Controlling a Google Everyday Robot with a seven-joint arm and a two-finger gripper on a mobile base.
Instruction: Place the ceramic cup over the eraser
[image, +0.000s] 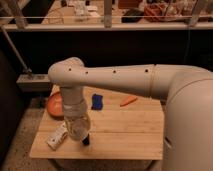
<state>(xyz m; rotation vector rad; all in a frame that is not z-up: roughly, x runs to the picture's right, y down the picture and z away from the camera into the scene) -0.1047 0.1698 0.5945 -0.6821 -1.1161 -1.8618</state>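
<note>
My gripper (84, 141) hangs below the pale wrist, high over the front left of the wooden table (125, 132); its dark tip is well above the boards. An orange-red round ceramic vessel (55, 103) sits at the table's left edge, partly hidden behind my arm. A small white, box-like block (56, 136) lies just left of the gripper near the front left corner. I cannot tell whether it is the eraser. A blue object (97, 101) lies behind the gripper, near the table's middle.
An orange stick-shaped item (128, 101) lies right of the blue object. My large white arm (130, 80) spans from the right side over the table. A dark counter with a railing (107, 25) runs behind, and a grey box (32, 82) stands at the left.
</note>
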